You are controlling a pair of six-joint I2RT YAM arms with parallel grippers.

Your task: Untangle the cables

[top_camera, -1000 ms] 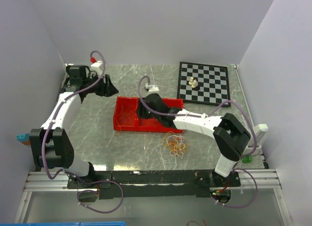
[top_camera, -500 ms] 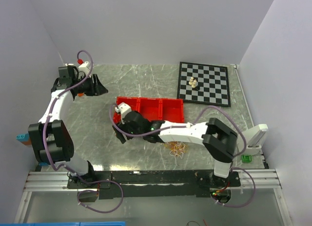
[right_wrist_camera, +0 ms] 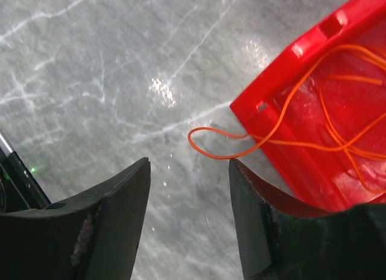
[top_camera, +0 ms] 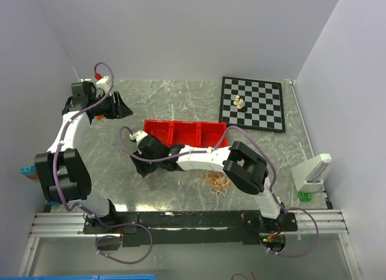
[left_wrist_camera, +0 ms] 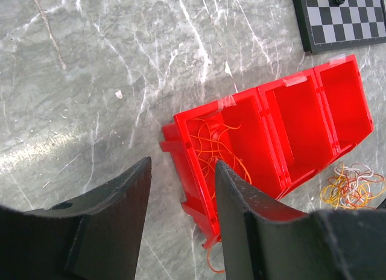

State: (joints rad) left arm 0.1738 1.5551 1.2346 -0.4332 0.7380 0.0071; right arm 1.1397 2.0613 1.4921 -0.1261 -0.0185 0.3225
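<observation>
Right gripper [right_wrist_camera: 188,164] hangs low over the table just off the left end of the red bin [right_wrist_camera: 313,105], jaws spread wide, nothing between them. Right ahead of it, one orange cable [right_wrist_camera: 211,148] loops out over the bin's corner and onto the marble. More orange strands [left_wrist_camera: 211,141] lie in that same end compartment. The tangled clump [top_camera: 218,182], yellow, orange and white, sits near the middle of the near edge. Left gripper [left_wrist_camera: 181,171] is parked over the far left corner, also spread and empty.

This looks like the gap between strands: one is binned and the clump is waiting. Next, I'd say, tuck that stray loop in. Then swing back to the near edge and pinch a single strand at the clump's fringe.
</observation>
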